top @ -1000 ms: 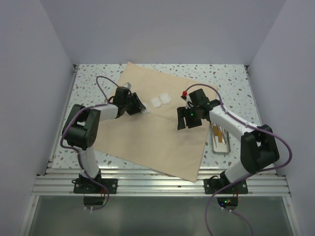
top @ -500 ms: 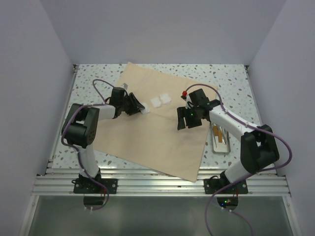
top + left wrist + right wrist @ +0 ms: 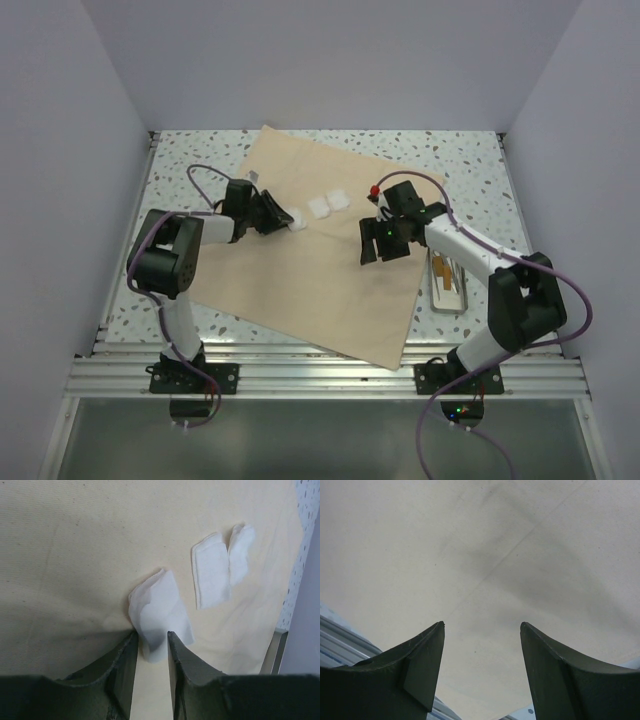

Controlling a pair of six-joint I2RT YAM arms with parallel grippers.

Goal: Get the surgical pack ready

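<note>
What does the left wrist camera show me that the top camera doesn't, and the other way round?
Only the left wrist: a crumpled gauze square sits right in the gap between the left jaws; whether it is gripped is unclear.
Only the top: the right jaws open above the cloth with nothing in them, and the metal tray just right of the cloth.
Both: the tan cloth spread flat, with two more gauze squares side by side on it.
</note>
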